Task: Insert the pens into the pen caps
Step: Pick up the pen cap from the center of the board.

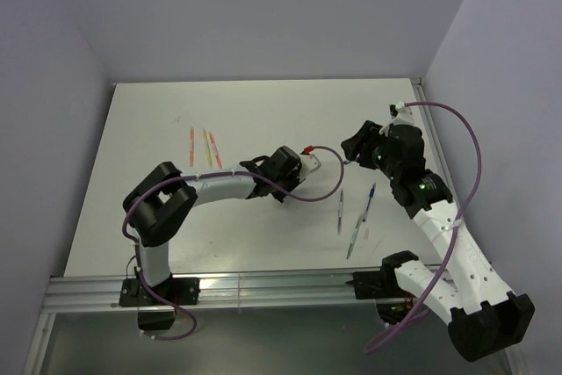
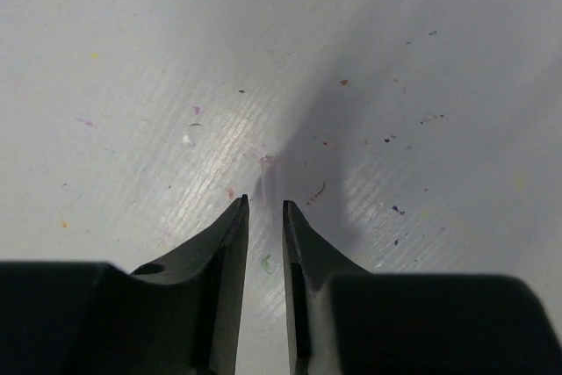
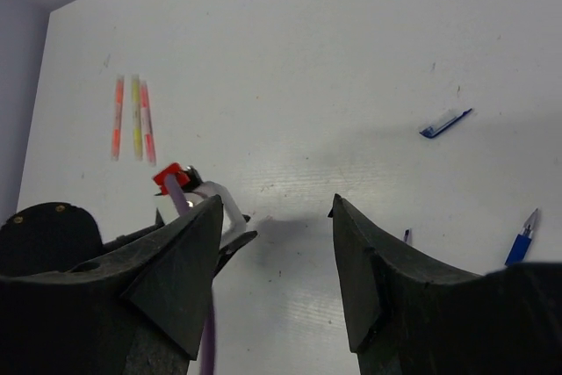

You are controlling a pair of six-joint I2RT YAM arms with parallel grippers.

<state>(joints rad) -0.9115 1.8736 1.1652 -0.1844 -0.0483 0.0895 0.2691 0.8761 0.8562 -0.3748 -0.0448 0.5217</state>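
Two arms meet near the middle of a white table (image 1: 263,103), with open surface running left and back to the lavender walls (image 1: 263,6) and a metal rail (image 1: 263,285) along the near edge. The left gripper (image 2: 264,205) hangs low over the surface, its jaws parted to a mere slit with nothing between them (a faint pale fleck (image 2: 266,162) just ahead of the tips is too small to identify). Facing it from close by, the right gripper (image 3: 277,204) stands wide and holds nothing. A purple cable (image 3: 208,340) loops from the left wrist into the gap between the arms. Three bright pens (image 1: 208,147) lie side by side at far left, right beside the left forearm. A grey pen (image 1: 341,211), blue pen (image 1: 371,200) and clear pen (image 1: 355,236) lie near the right forearm. A dark blue cap (image 3: 445,122) lies alone.
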